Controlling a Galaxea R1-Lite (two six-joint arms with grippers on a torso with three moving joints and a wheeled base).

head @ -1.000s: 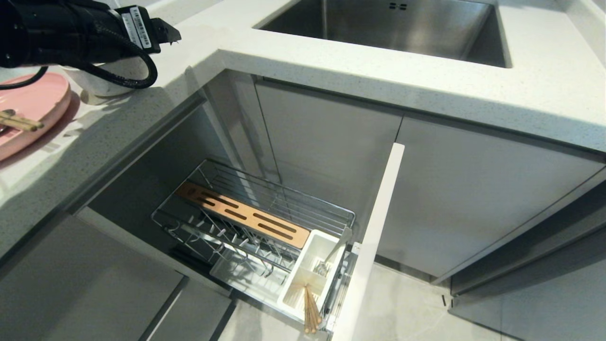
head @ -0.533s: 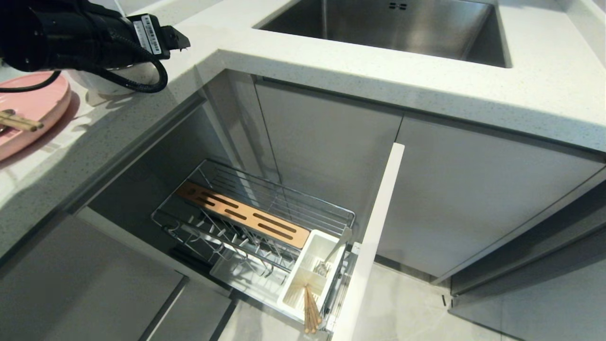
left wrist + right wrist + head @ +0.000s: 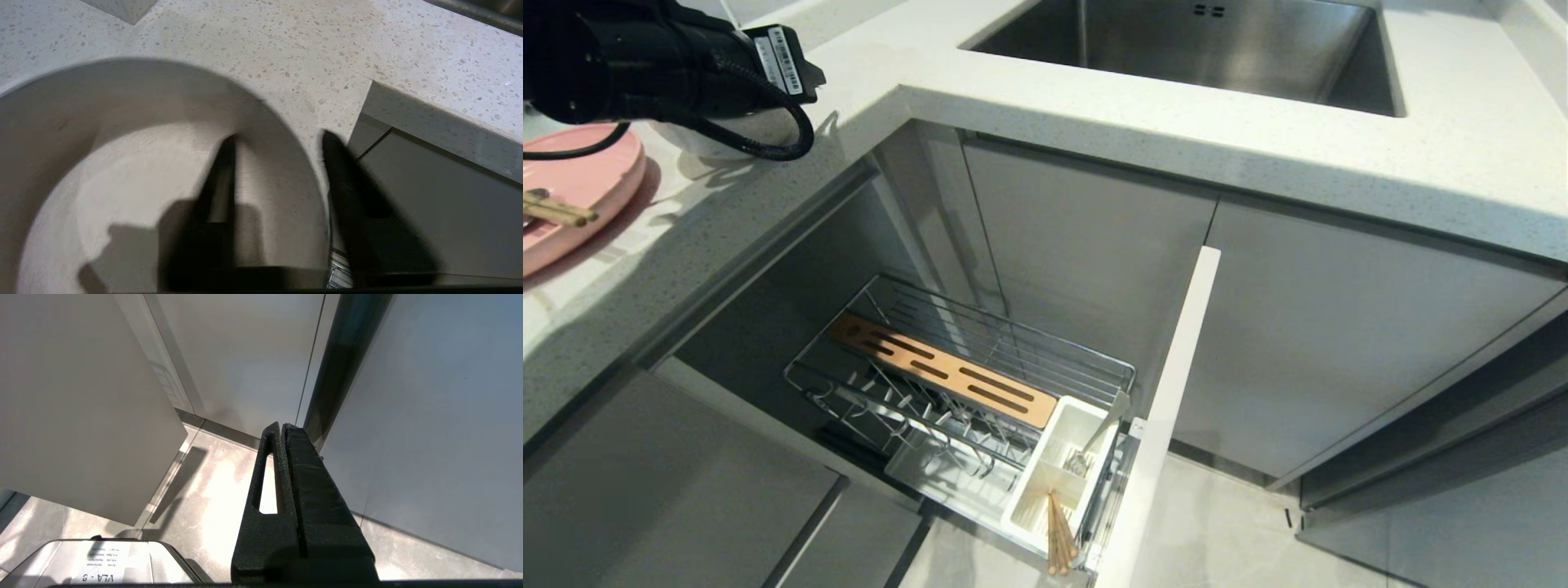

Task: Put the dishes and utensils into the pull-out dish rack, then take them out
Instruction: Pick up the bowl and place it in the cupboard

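Up on the bench [image 3: 1094, 122], the left tool [image 3: 278, 171] straddles the near wall of the bowl [image 3: 122, 163], one finger [image 3: 220, 179] inside and the other outside against the rim; whether it already grips the wall cannot be told. Just beside the bowl lies the pink plate [image 3: 580, 188], with chopsticks [image 3: 556, 211] across it. Below the bench the rack [image 3: 956, 392] stands pulled out, its prongs bare, a wooden strip [image 3: 939, 371] across it; its white box [image 3: 1058, 469] holds a fork [image 3: 1086, 453] and a bundle of chopsticks [image 3: 1058, 531]. Beyond lies the sink [image 3: 1201, 49]. Well apart, the right tool [image 3: 284, 433] hangs clenched on nothing above the floor [image 3: 212, 490].
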